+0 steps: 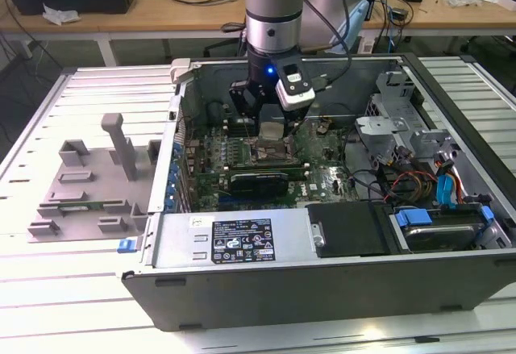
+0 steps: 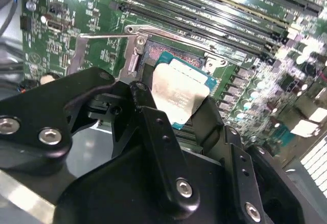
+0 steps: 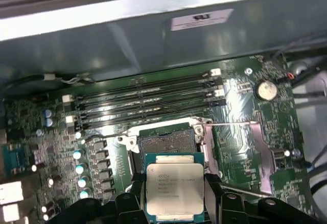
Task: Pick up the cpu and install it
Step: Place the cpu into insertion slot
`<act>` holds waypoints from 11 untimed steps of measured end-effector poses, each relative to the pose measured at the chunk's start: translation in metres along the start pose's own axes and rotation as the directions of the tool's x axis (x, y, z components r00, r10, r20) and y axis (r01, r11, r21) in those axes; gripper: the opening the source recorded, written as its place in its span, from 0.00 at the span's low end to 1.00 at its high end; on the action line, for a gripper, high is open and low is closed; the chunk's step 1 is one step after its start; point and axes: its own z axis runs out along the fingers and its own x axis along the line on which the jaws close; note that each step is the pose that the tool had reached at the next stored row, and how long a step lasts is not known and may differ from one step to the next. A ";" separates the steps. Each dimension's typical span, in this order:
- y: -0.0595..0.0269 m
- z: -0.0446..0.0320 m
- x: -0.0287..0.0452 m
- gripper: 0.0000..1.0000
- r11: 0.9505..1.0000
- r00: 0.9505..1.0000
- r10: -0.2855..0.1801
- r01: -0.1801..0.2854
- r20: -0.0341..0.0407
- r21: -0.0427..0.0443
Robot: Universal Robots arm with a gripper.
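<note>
- The gripper is pinching the cpu by two opposite edges, silvery top facing up.
- The open socket sits just under it; the cpu isn't seated yet.
- The memory slots run past the socket, and the metal latch lever lies alongside it.

Labels in sight, none readable
A black label sits lower middle of the exterior view on the case's metal panel; the cpu lid carries faint print
</note>
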 end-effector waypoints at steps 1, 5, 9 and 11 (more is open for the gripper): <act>0.0000 0.0000 0.0000 0.54 1.000 1.000 0.016 -0.016 0.000 0.000; 0.0000 0.0002 0.0000 0.54 0.995 0.995 0.102 -0.102 0.003 0.002; 0.0000 0.0005 0.0000 0.54 0.980 0.980 0.200 -0.200 0.006 0.003; 0.0000 0.0006 0.0000 0.54 0.973 0.972 0.233 -0.233 0.007 0.004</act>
